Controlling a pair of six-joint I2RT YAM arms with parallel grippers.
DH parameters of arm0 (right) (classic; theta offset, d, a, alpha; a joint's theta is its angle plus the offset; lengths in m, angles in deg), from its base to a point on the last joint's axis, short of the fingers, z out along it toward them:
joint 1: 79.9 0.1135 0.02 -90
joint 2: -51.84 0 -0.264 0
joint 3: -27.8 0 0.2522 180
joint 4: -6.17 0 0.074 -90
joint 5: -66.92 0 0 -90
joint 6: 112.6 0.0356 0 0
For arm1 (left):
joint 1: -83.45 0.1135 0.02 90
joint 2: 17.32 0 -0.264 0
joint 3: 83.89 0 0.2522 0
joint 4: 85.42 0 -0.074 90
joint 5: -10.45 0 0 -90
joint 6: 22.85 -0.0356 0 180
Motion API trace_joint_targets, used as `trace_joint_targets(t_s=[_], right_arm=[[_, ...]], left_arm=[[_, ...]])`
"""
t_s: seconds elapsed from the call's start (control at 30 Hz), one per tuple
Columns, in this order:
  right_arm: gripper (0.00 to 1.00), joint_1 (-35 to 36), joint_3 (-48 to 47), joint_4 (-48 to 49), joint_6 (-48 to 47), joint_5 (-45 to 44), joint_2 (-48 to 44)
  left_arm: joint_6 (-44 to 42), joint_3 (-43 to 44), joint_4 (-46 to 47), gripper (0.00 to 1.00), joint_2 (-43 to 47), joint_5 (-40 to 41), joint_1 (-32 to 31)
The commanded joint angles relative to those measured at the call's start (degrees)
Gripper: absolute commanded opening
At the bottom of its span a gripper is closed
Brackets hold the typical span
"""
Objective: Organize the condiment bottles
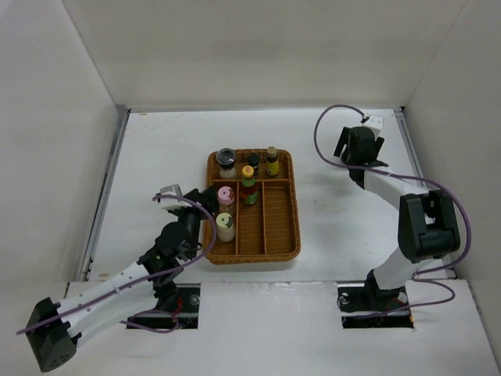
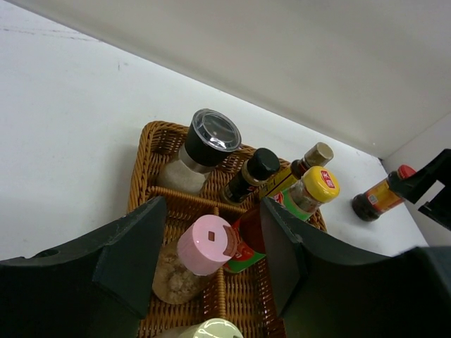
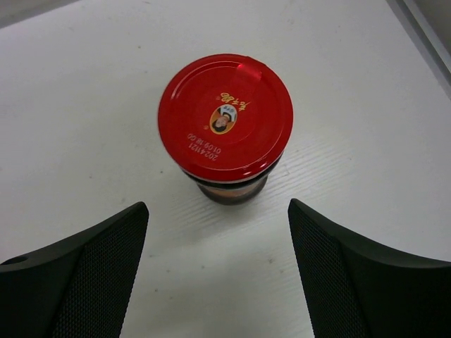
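The condiment bottles stand mostly in the brown wicker tray (image 1: 295,235): a grey-lidded jar (image 1: 226,159), two slim dark bottles (image 1: 253,161) (image 1: 272,160), a green-red yellow-capped bottle (image 1: 248,178), a pink-capped bottle (image 1: 225,196) and a pale-yellow-capped bottle (image 1: 225,225). My left gripper (image 2: 213,218) is open, its jaws either side of and above the pink-capped bottle (image 2: 204,246). The red-lidded dark jar (image 3: 225,120) stands on the table right of the tray. My right gripper (image 3: 217,208) is open, just above and short of it. In the top view the right gripper (image 1: 360,149) hides that jar.
The tray (image 2: 151,137) has long dividers; its middle and right lanes hold nothing in their near parts. White walls close in the table at the back and both sides. The red-lidded jar also shows in the left wrist view (image 2: 380,197), next to the right arm.
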Motion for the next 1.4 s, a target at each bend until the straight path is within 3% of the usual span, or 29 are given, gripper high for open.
trace_joint_targets(t_s=[0.0,0.6,0.9,1.07,1.37], right_arm=[[0.85,-1.33,-3.03,4.21,-0.50,0.25,1.13],[0.85,-2.47,-7.34,11.41,-2.96,1.48,9.49],[0.76,-2.73,-8.48,12.56,-3.67,0.33,11.95],[0.61,-2.65,-7.79,14.40,-4.11,-0.81,12.30],[0.57,0.16,-2.16,18.36,-3.58,-2.22,3.70]], left_arm=[[0.28,0.13,2.76,0.55,0.23,-0.50,0.38],[0.01,1.36,2.32,0.54,-2.14,-0.68,1.00],[-0.08,1.45,2.24,0.54,-1.88,-0.59,1.09],[0.01,1.80,2.24,0.54,-2.76,-0.68,0.91],[-0.16,1.80,2.06,0.54,-1.88,-0.68,0.91]])
